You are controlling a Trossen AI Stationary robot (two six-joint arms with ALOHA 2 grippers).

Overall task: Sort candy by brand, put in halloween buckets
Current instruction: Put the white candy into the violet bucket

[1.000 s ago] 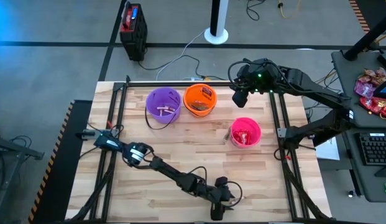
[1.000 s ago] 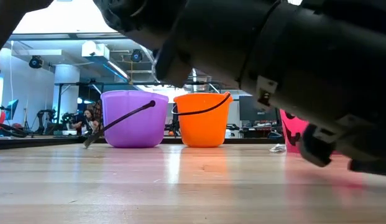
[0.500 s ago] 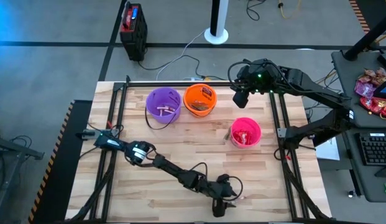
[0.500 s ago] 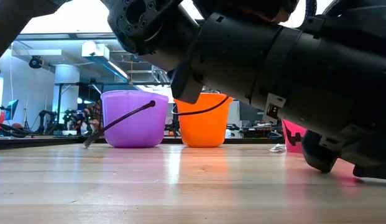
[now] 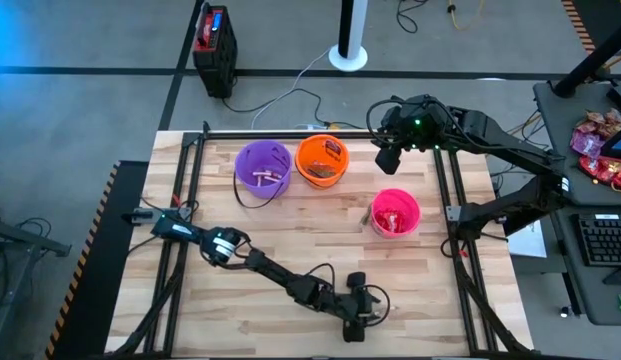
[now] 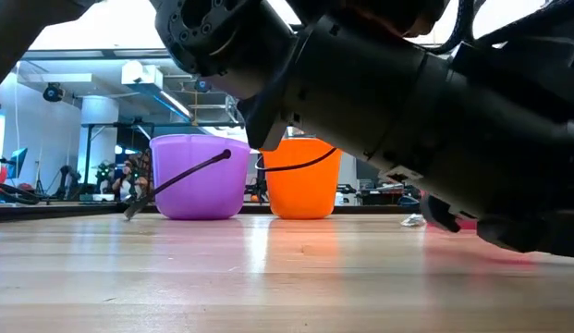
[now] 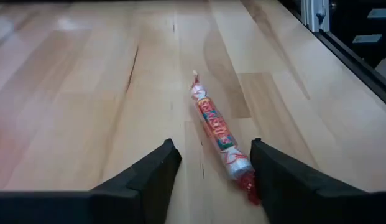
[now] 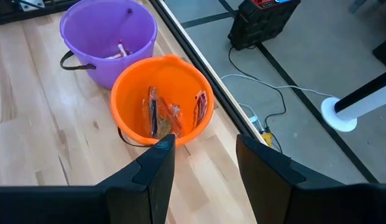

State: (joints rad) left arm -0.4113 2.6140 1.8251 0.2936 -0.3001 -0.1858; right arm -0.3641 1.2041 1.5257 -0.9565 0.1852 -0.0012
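Jaws spread, the left gripper [image 7: 210, 167] sits low over the table's near edge [image 5: 240, 345], straddling a thin candy stick [image 7: 219, 135] whose long axis runs roughly straight ahead between the fingers, toward one side. The right gripper [image 8: 199, 158], also spread and empty, waits far off, raised to the right of the orange bucket [image 8: 127, 96].

The high view looks straight down on the whole table [image 5: 320, 235] from far above. The low view sits at tabletop level, facing across to the purple bucket [image 6: 199, 176] and orange bucket [image 6: 303, 178], which the right wrist view shares from close above. The left wrist view looks closely along the boards at a candy stick [image 7: 219, 134].
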